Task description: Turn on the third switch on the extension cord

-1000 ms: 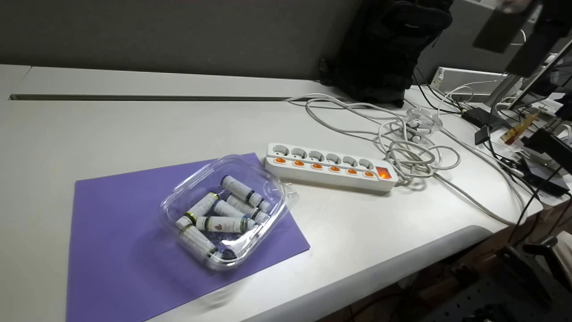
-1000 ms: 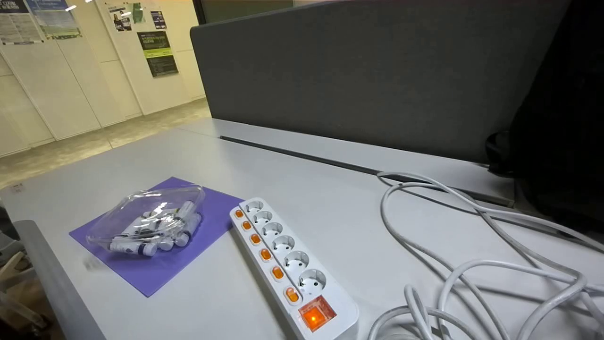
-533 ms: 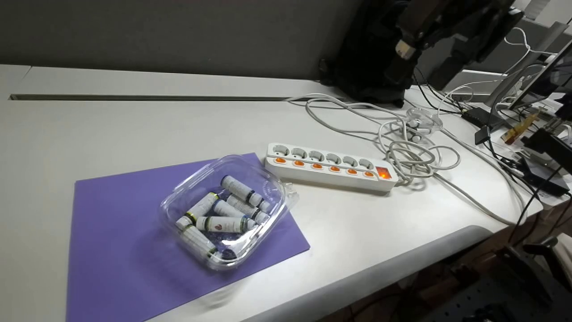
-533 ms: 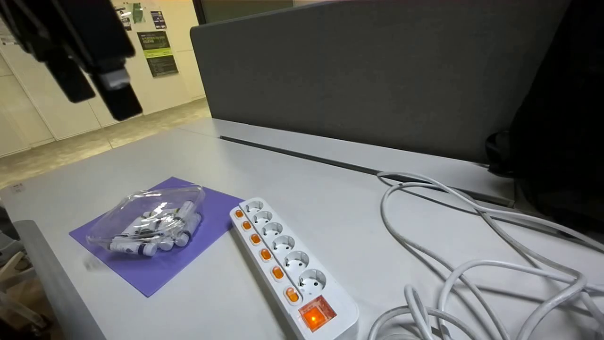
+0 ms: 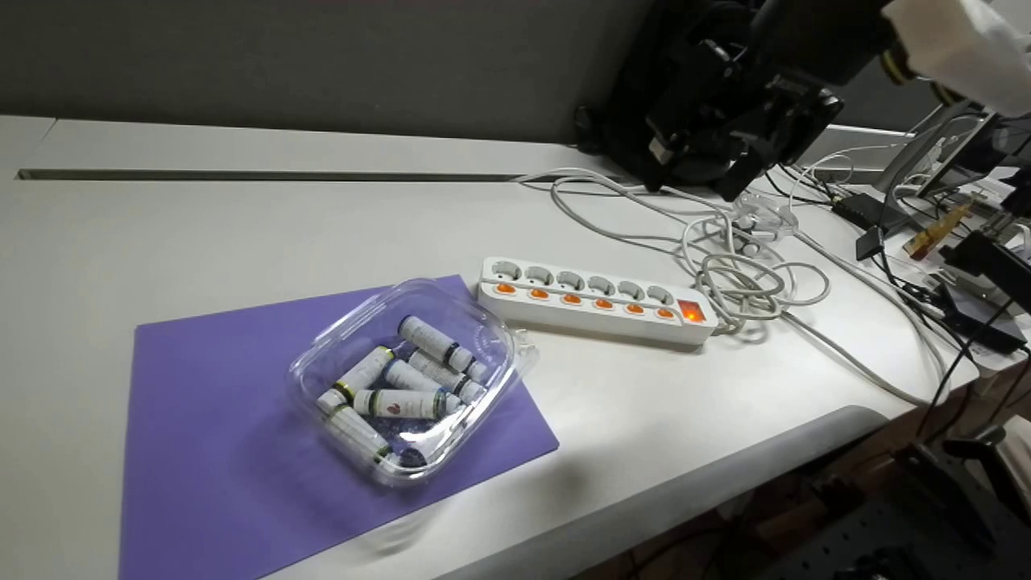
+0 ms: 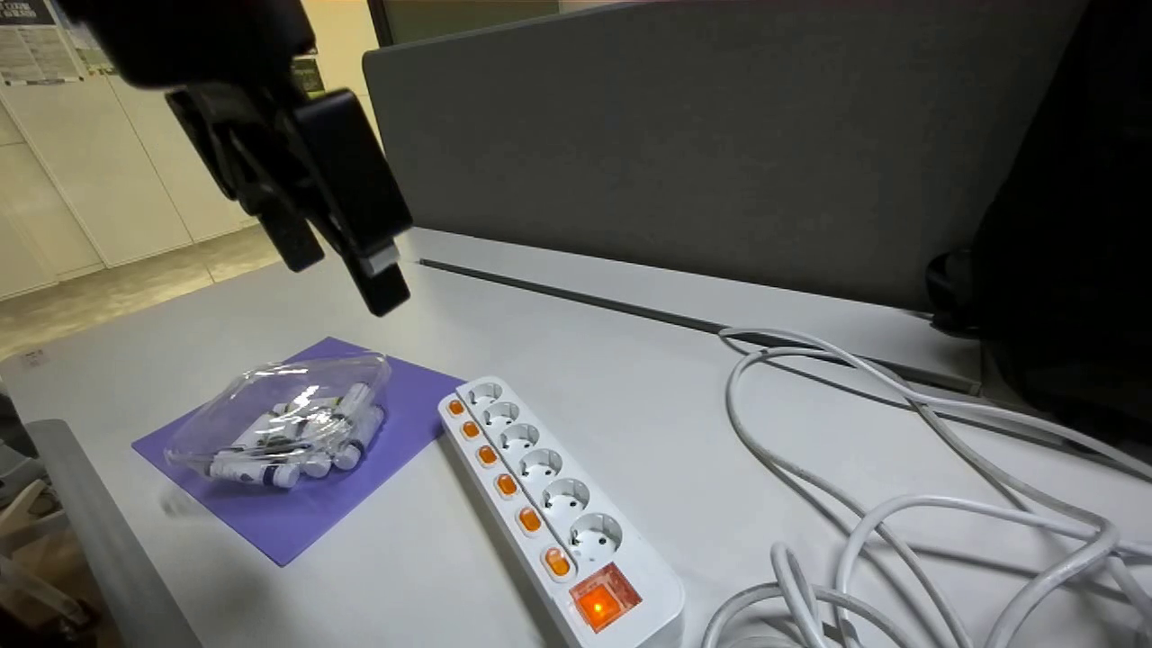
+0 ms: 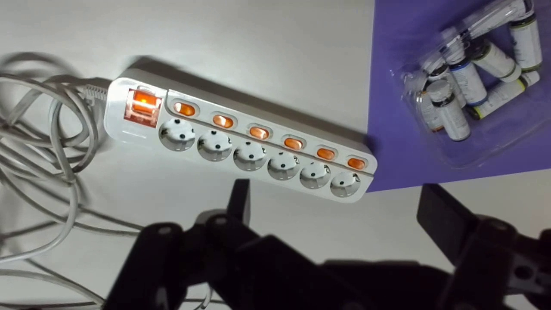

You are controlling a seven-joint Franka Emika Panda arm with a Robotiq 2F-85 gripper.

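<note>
Black on black, the gripper [image 5: 694, 173] is hard to outline against the backpack [image 5: 624, 113] in an exterior view; the wrist view shows its fingers [image 7: 445, 219] blurred but spread well apart, released; the extension cord [image 5: 592, 321] lies on the desk [image 5: 242, 234] between the edge along the partition [image 5: 282, 64] and the grey rounded edge, lit end toward the corner where the grey edge stops; its small orange switches [image 7: 293, 143] all show, though their tilt is too fine to tell; the end beyond its large lit switch [image 6: 598, 607] is cut off in an exterior view, as is the coiled cable [image 7: 74, 204] in the wrist view; the clear tray [image 5: 491, 346] is hard to trace over the purple sheet [image 5: 201, 403]; open desk spreads from the extension cord to the partition edge, and toward the grey edge.
</note>
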